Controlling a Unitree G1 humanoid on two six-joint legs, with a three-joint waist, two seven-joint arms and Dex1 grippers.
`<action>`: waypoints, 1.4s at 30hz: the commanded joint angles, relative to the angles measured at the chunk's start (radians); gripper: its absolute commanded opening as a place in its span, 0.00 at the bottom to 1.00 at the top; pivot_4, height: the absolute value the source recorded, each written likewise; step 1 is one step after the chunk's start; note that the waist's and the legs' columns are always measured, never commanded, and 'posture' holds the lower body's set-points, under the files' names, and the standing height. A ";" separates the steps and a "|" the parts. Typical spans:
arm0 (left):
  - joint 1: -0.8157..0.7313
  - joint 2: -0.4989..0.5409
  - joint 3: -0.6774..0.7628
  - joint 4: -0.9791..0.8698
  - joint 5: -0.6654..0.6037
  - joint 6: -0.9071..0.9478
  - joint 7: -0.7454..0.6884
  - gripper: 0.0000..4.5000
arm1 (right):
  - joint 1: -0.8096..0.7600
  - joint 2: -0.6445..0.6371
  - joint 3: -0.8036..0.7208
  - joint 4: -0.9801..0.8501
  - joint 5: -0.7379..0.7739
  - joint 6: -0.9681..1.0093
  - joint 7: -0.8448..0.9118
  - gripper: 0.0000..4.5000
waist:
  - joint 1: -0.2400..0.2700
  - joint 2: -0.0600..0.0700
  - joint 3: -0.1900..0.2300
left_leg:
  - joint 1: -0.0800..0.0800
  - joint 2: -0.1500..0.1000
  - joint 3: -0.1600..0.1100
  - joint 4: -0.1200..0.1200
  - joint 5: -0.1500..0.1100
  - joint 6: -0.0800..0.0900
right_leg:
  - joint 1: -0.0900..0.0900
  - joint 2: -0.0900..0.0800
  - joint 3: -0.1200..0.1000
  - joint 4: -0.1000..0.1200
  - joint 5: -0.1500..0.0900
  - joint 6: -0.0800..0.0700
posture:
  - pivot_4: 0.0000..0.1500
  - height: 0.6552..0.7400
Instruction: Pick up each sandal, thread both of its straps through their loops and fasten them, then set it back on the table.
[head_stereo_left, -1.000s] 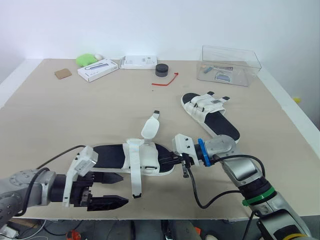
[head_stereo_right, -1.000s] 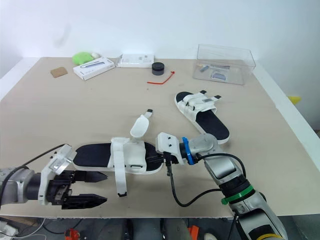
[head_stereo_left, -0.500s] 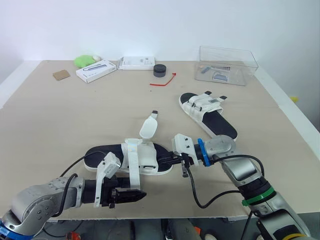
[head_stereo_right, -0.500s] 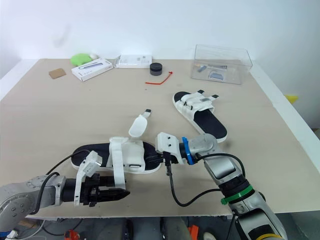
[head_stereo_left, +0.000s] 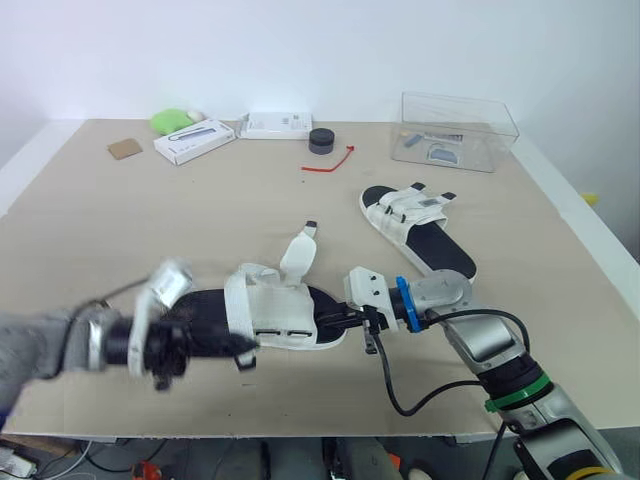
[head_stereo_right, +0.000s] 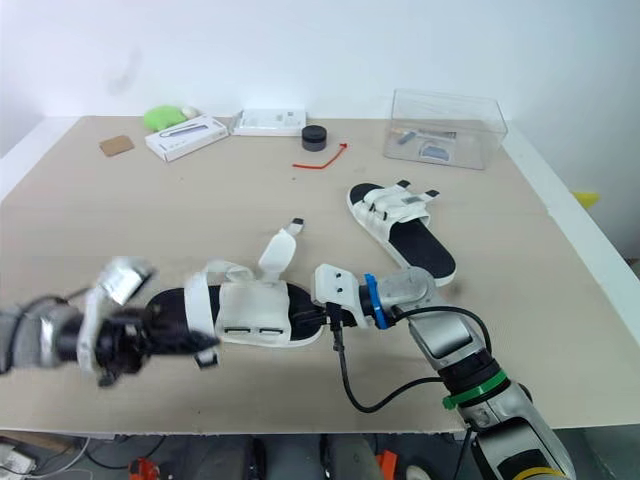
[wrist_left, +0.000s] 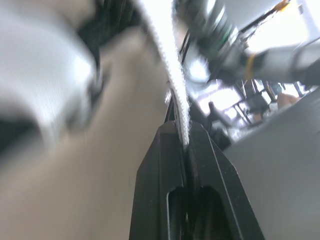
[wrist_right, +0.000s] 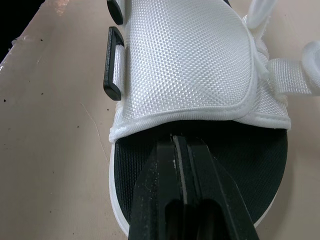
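The near sandal (head_stereo_left: 285, 318) lies at the worktop's (head_stereo_left: 120, 240) front, right hand (head_stereo_left: 341, 322) pressed together at its toe, left hand (wrist_left: 184, 142) pinching a loose strap (head_stereo_left: 237, 298), which I'd hold taut and flat while steering it toward its loop (wrist_right: 111, 64).

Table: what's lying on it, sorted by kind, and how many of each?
Sandals: 2
White boxes: 2
Clear plastic container: 1
Green object: 1
Brown square pad: 1
Black round puck: 1
Red cord: 1
Total: 9
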 joint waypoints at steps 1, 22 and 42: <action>-0.099 -0.023 0.007 0.098 -0.022 0.014 0.022 0.00 | -0.010 -0.006 -0.018 -0.018 -0.001 -0.008 -0.003 0.00 | -0.003 0.000 0.000 | 0.000 0.000 0.000 0.000 0.000 0.000 | 0.000 0.000 0.000 0.000 0.000 0.000 | 1.00 1.00; -0.296 -0.161 -0.256 0.292 0.418 0.052 -0.265 0.00 | 0.007 -0.013 -0.019 -0.042 -0.008 -0.007 -0.030 0.00 | -0.001 -0.002 0.000 | -0.003 -0.001 0.001 -0.001 0.000 0.000 | -0.002 -0.001 0.001 -0.001 -0.001 0.001 | 1.00 1.00; -0.372 -0.220 -0.354 0.302 0.576 0.052 -0.411 0.00 | 0.026 -0.020 -0.017 -0.072 -0.006 0.009 -0.048 0.00 | -0.001 -0.002 0.000 | -0.003 -0.001 0.000 -0.001 0.000 0.000 | -0.002 0.000 0.001 -0.001 -0.001 0.001 | 1.00 1.00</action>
